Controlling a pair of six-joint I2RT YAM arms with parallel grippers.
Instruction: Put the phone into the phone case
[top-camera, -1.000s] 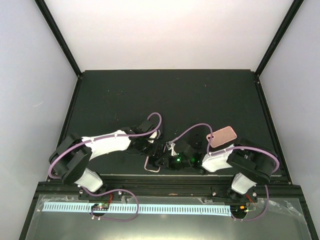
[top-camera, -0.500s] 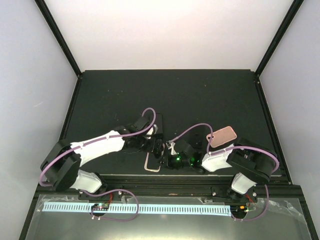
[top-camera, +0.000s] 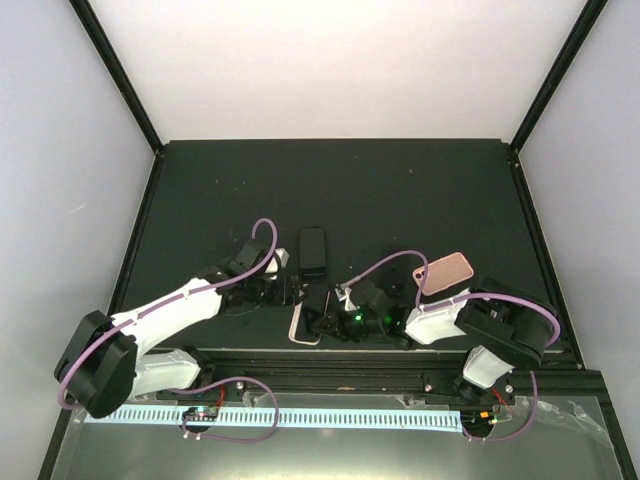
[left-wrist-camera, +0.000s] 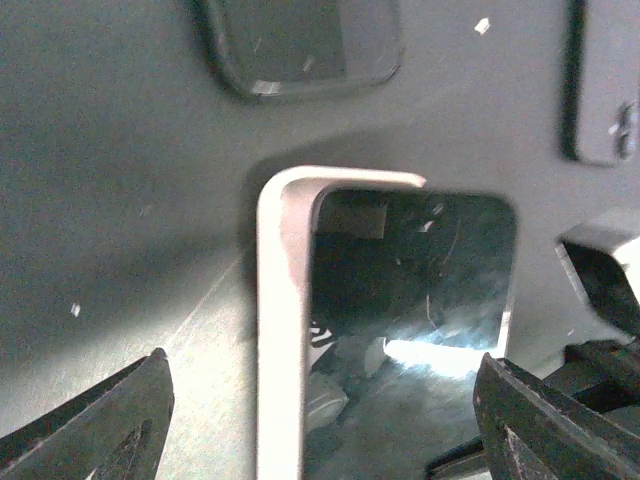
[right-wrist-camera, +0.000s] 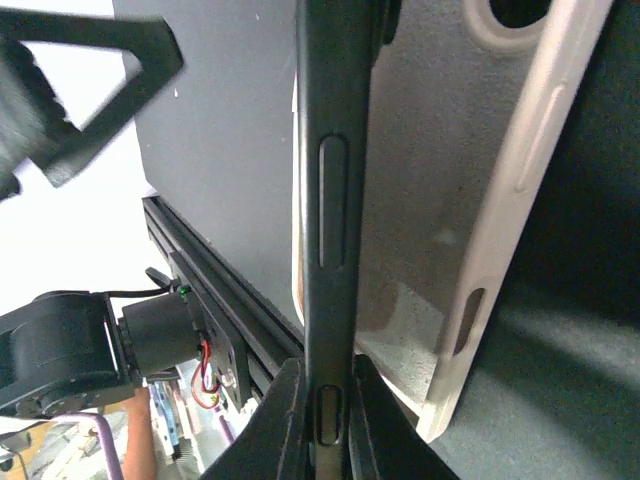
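My right gripper (right-wrist-camera: 325, 388) is shut on the dark phone (right-wrist-camera: 333, 170), which stands on its long edge with its side buttons toward the camera. Right beside the phone lies the pale pink phone case (right-wrist-camera: 470, 190), open side up, near the table's front edge. In the top view the right gripper (top-camera: 326, 317) and phone (top-camera: 317, 298) are at the case (top-camera: 301, 328). The left wrist view shows the case's pale rim (left-wrist-camera: 280, 320) round a glossy dark screen (left-wrist-camera: 410, 260). My left gripper (left-wrist-camera: 322, 368) is open, one finger either side of the case, empty (top-camera: 289, 291).
A black phone-shaped device (top-camera: 313, 250) lies flat just behind the grippers. A second, pink case (top-camera: 445, 272) rests by the right arm. The table's front rail (top-camera: 330, 357) runs directly below the pale case. More dark flat devices show at the top (left-wrist-camera: 300, 45) and right (left-wrist-camera: 605, 80) of the left wrist view.
My left arm has swung back and to the left, uncovering the black device behind it. The right gripper stays at the pale case with the phone.
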